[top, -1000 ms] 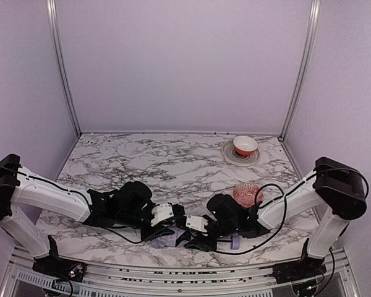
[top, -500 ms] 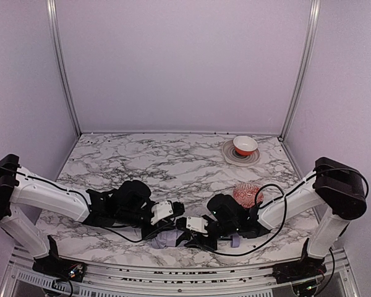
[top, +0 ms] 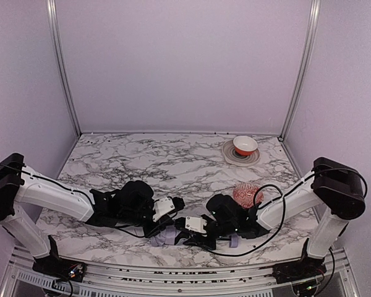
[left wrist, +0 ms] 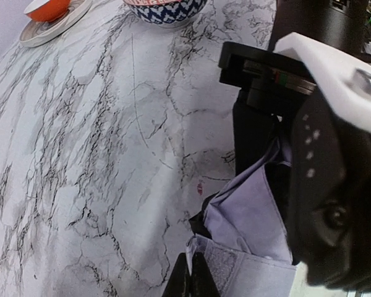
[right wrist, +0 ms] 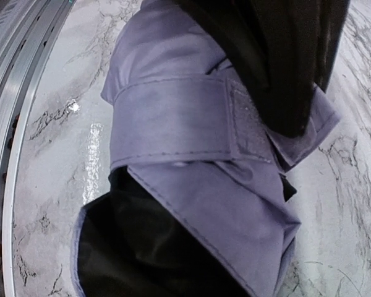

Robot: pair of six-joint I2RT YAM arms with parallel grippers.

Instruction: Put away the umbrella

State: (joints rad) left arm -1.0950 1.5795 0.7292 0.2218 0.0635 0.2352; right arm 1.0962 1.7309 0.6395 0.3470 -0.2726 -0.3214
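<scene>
The umbrella (top: 164,237) lies folded near the table's front edge, pale lavender fabric with black underside showing. Its small lavender handle (top: 234,244) pokes out under the right arm. In the left wrist view my left gripper (left wrist: 192,263) is shut, pinching the edge of the umbrella's fastening strap (left wrist: 241,270). The right wrist view is filled by the bundled canopy (right wrist: 235,210) with the strap (right wrist: 173,117) wrapped round it. My right gripper (top: 187,231) is pressed up against the bundle; its fingers are hidden by the fabric.
A red patterned bowl (top: 247,193) stands just behind the right arm. An orange bowl (top: 245,145) sits on a grey plate (top: 230,155) at the back right. A metal rail (right wrist: 12,124) runs along the table's front edge beside the umbrella.
My left gripper's jaws have closed on the strap and its wrist has edged back. The right gripper has stayed in place against the umbrella.
</scene>
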